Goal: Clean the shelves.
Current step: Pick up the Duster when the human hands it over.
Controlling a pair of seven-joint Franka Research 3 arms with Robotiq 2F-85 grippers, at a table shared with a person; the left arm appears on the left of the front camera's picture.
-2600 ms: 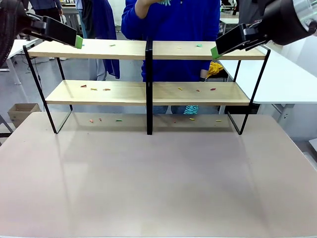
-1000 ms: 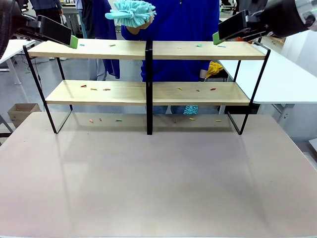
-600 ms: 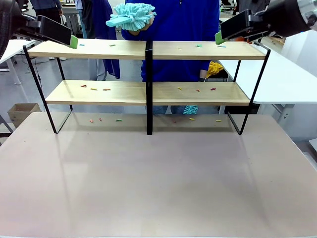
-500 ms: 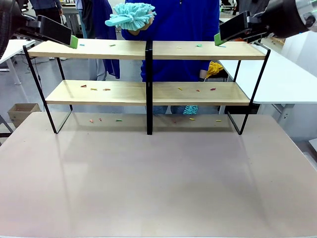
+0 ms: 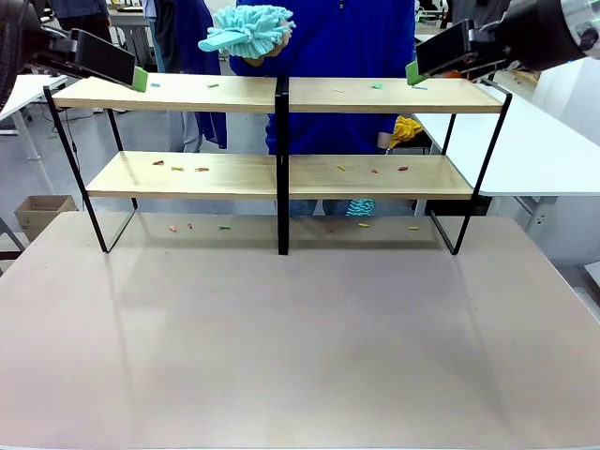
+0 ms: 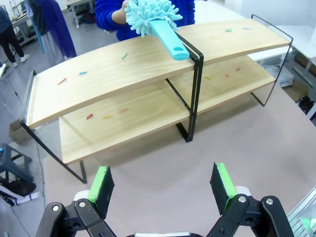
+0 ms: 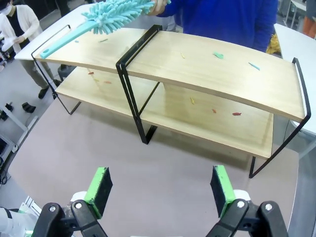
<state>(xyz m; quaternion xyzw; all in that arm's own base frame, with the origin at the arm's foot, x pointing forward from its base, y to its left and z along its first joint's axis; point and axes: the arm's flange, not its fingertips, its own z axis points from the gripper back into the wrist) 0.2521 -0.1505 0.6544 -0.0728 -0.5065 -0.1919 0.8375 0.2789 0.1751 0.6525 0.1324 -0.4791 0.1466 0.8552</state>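
The shelves [image 5: 281, 169] stand across the far half of the table, two light-wood boards on a black frame with a central post. Small coloured scraps [image 5: 178, 168] lie on both boards and on the table under the rack. A person in blue holds a teal duster [image 5: 248, 26] above the top board, left of the post. My left gripper [image 5: 131, 73] hovers at the top board's left end. In its own view it [image 6: 163, 182] is open and empty, looking down on the shelves [image 6: 123, 69] and the duster [image 6: 150, 17]. My right gripper [image 5: 417, 67] hangs over the top board's right part, open [image 7: 159, 190] and empty above the shelves [image 7: 212, 69].
The tan table [image 5: 300, 356] has free room in front of the rack. A white table [image 5: 553, 141] stands at the right, a cardboard box [image 5: 42, 211] sits on the floor at the left. Other people stand farther back.
The person has raised the teal duster into view above the top board. My right gripper has shifted a little, still just above the board. Over the last second nothing moves.
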